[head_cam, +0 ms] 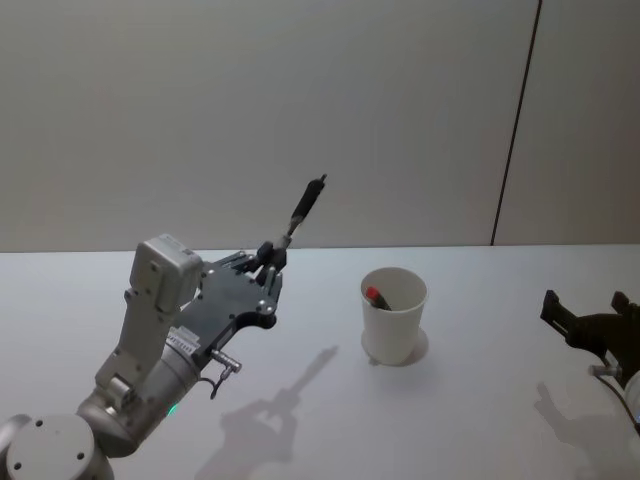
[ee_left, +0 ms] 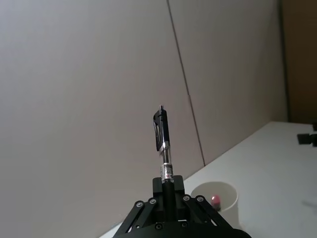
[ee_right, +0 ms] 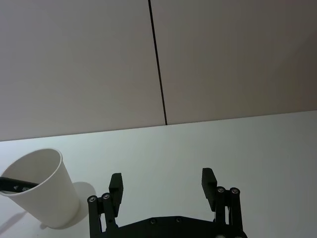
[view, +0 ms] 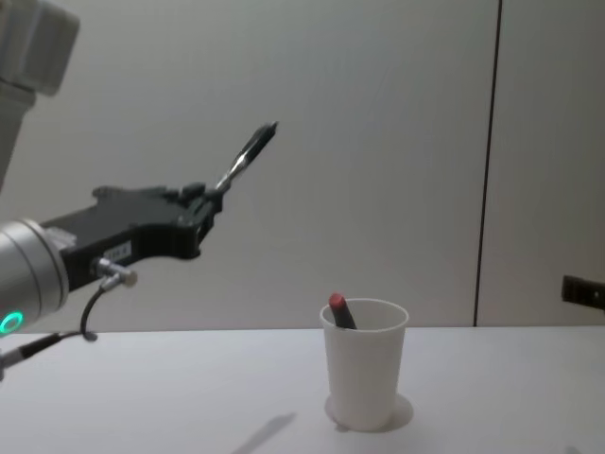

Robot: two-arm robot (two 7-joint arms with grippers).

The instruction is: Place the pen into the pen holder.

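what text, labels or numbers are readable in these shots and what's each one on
No text can be read in any view.
small label on the left gripper: too small to read
printed band on the pen: blurred, unreadable
pen holder: plain white, no print
right gripper: no lettering visible

Lighting: moderate, even, from overhead; wall [head_cam: 300,120] flat grey.
Shadows, head view: soft shadow of left gripper [head_cam: 271,256] and pen [head_cam: 305,207] on white table [head_cam: 480,430], at their 6 o'clock. Narrow shadow at pen holder [head_cam: 393,318] base, 4 o'clock.
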